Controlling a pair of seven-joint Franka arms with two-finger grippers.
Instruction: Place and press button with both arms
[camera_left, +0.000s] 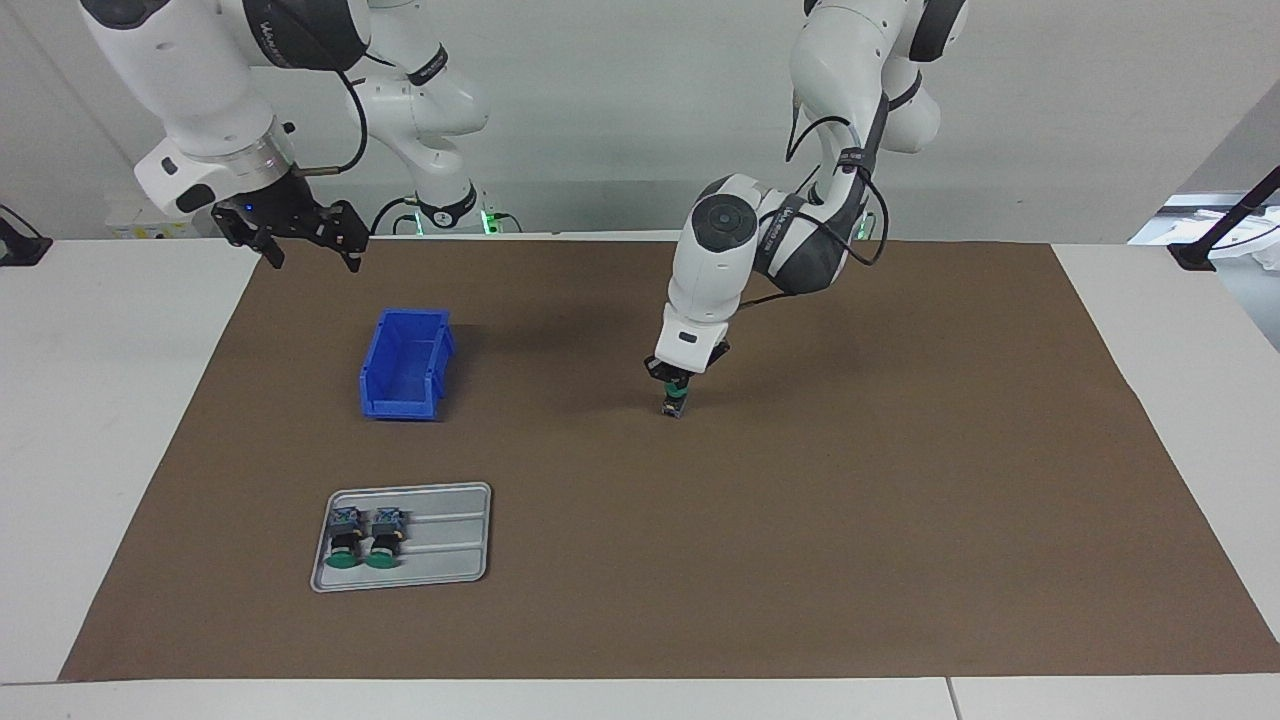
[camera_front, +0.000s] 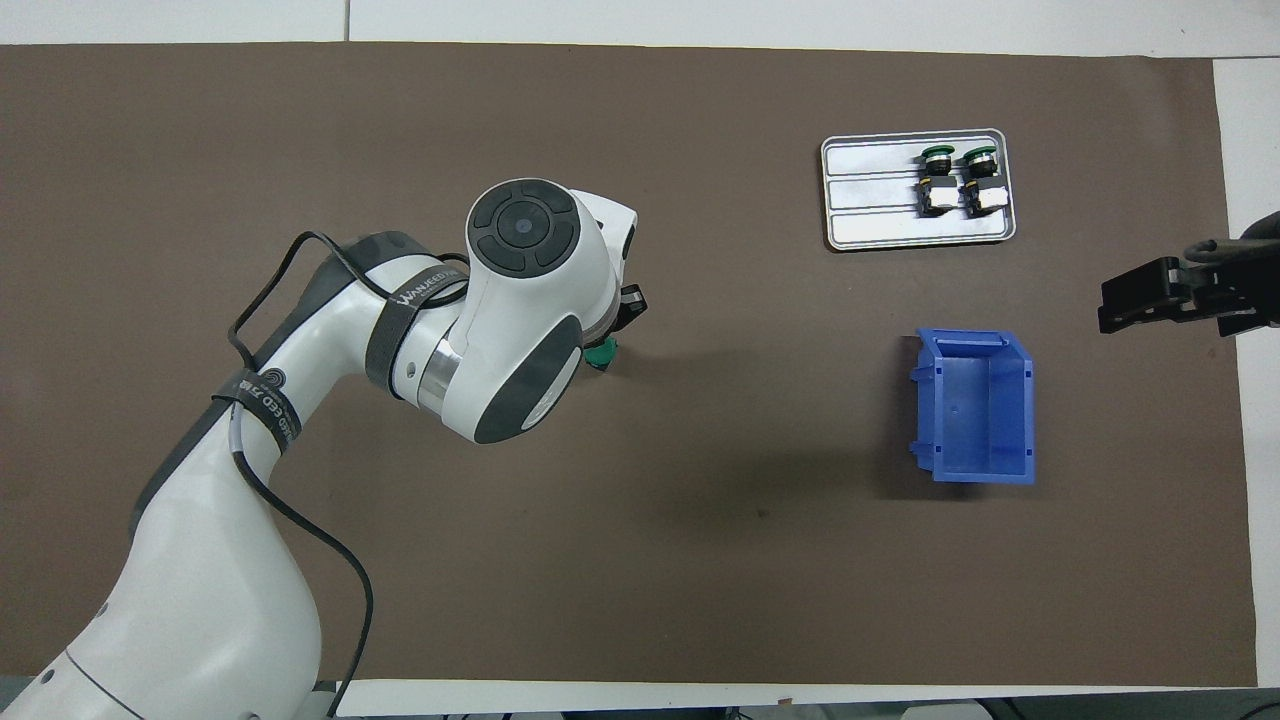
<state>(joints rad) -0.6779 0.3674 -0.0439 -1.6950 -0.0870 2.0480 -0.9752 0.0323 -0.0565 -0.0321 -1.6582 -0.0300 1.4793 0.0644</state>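
Watching the left gripper (camera_left: 676, 392) shut just above the button (camera_left: 675, 402) at mid-mat, block end down, green cap under its fingers; right gripper (camera_left: 290, 235) waits, spread

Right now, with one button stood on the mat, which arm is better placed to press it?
Left: the left gripper is shut over the button at mid-mat, while the open right gripper waits near the blue bin.

matt brown mat (camera_left: 800, 560), metal tray (camera_left: 455, 570), glossy plastic bin (camera_left: 385, 395).
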